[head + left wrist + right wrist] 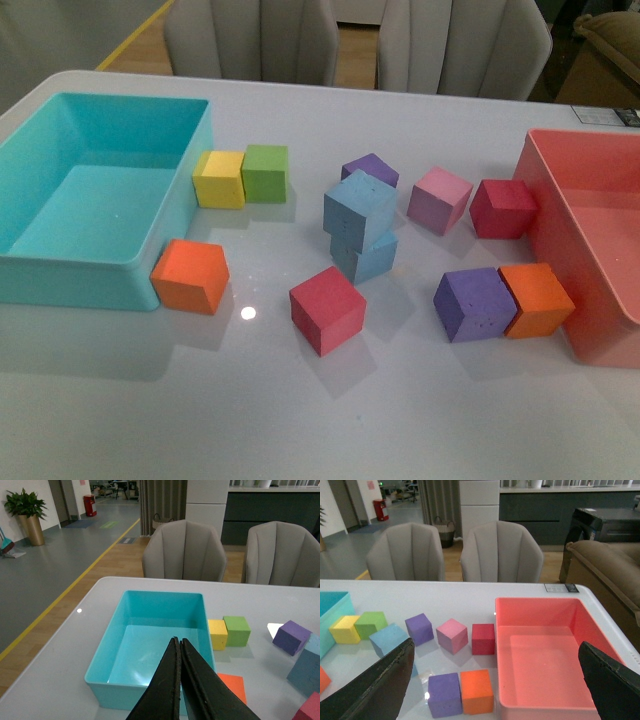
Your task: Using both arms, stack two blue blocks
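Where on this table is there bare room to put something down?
The near edge of the table, in front of the red cube, is bare, and so is the far strip by the chairs. It is crowded around the stacked blue blocks.

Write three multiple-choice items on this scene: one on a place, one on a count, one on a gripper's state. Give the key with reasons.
1. Where does the upper blue block sit?
A. In the turquoise bin
B. On the lower blue block
C. In the pink bin

2. How many orange blocks does the front view show?
A. One
B. Two
C. Four

3. How are the left gripper's fingers?
A. Closed together, holding nothing
B. Spread wide
C. Clamped on a yellow block

Key:
1. B: it rests, slightly turned, on the lower blue block, while the turquoise bin and pink bin hold no blocks.
2. B: one orange block lies by the turquoise bin, another by the pink bin.
3. A: in the left wrist view the left gripper shows its fingers pressed together with nothing between; the right gripper is spread wide.
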Action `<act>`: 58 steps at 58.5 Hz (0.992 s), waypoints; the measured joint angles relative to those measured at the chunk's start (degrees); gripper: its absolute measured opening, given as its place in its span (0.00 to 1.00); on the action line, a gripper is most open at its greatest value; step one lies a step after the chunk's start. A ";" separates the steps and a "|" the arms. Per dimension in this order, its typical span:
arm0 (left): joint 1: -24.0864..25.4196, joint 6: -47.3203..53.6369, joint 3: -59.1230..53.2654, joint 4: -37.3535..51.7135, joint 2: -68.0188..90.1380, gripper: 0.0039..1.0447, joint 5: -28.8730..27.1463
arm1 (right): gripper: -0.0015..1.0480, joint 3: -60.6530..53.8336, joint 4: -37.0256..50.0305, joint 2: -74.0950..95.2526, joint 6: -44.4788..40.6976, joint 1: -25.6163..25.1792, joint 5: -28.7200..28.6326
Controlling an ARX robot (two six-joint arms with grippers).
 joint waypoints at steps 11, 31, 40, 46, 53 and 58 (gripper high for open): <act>0.00 0.00 0.00 -5.86 -6.19 0.01 0.00 | 0.91 0.00 0.00 0.00 0.02 0.00 0.00; 0.00 0.00 0.00 -14.56 -14.95 0.01 0.00 | 0.91 0.00 0.00 0.00 0.02 0.00 0.00; 0.00 0.00 0.00 -17.16 -17.53 0.01 0.00 | 0.91 0.00 0.00 0.00 0.02 0.00 0.00; 0.00 0.00 0.00 -24.48 -23.02 0.01 0.00 | 0.91 0.00 0.00 0.00 0.00 0.00 0.00; 0.00 0.00 0.00 -27.56 -27.61 0.01 0.00 | 0.91 0.00 0.00 0.00 0.02 0.00 0.00; 0.00 0.00 0.00 -27.67 -27.85 0.01 0.00 | 0.91 0.00 0.00 0.00 0.02 0.00 0.00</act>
